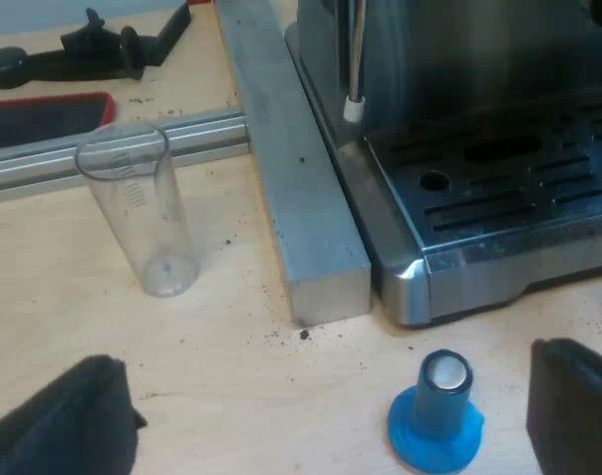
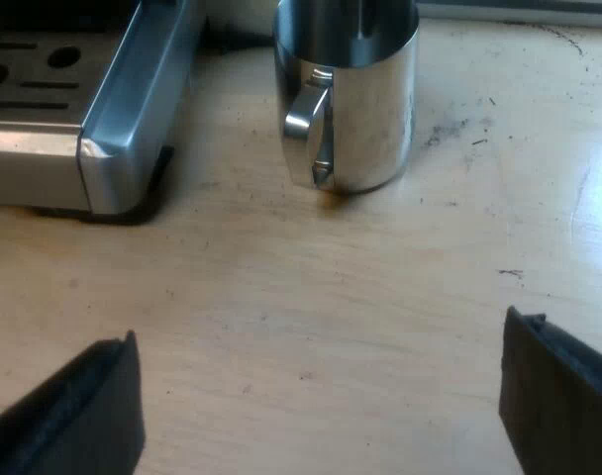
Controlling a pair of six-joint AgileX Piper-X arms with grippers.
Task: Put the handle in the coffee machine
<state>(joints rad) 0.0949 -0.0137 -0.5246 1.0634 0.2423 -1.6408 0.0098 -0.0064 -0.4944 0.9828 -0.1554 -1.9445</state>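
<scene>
While the left claw (image 1: 326, 416) hangs spread wide over the pale wooden counter (image 1: 222, 336) beside a blue round-footed tamper (image 1: 438, 416), a dark long-handled piece (image 1: 73, 57), possibly the holder, lies beyond a clear measuring glass (image 1: 143, 213), well apart from the steel espresso machine (image 1: 479, 178). The right claw (image 2: 321, 391), also spread, faces a shiny steel jug (image 2: 355, 99).

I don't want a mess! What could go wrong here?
The blue tamper stands upright right by the open left gripper; a small move might tip it. The measuring glass stands upright nearby and could be knocked over. The metal jug beside the espresso machine stands ahead of the open right gripper and might get bumped.
</scene>
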